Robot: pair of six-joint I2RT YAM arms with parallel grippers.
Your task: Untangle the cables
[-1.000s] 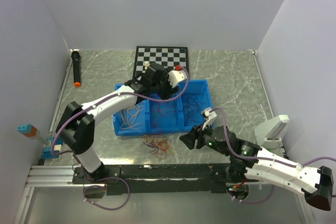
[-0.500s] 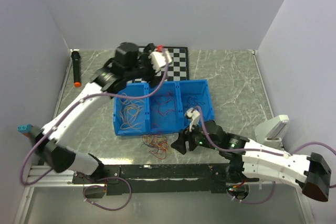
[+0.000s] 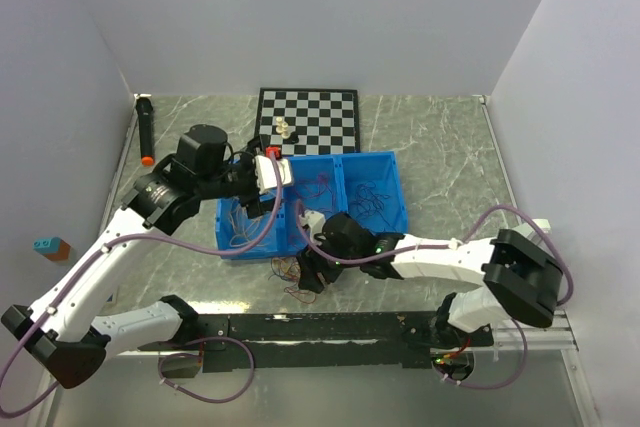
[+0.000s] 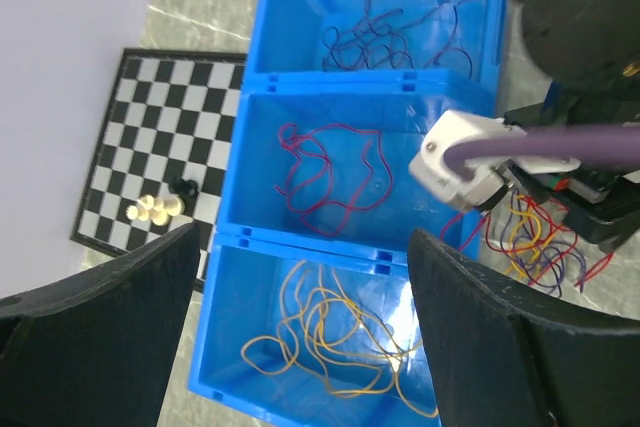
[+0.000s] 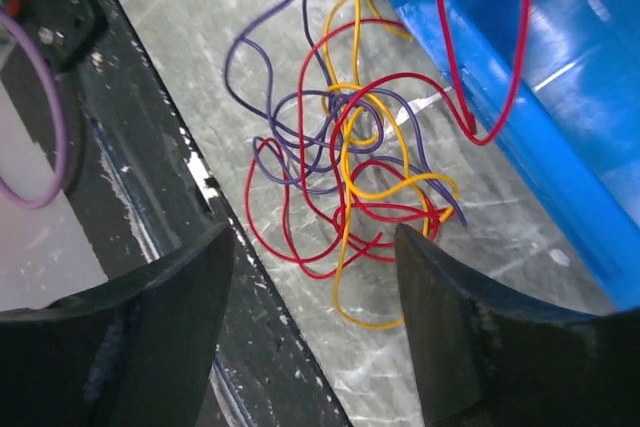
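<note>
No text, label, brand, number or sign can be read in any of the views. Nothing legible is borne by the cables (image 5: 347,162), the blue bin (image 4: 360,85) or the chessboard (image 3: 320,112), which is marked only by its black and white squares.

Left arm (image 3: 110,247) is reaching toward 1 o'clock, wrist bending over to 3 o'clock. Left gripper (image 4: 303,247) is hanging with jaws spread wide, holding nothing. Right arm (image 3: 430,252) is stretching low toward 9 o'clock. Right gripper (image 5: 312,237) is pointing down, jaws wide apart, empty.
</note>
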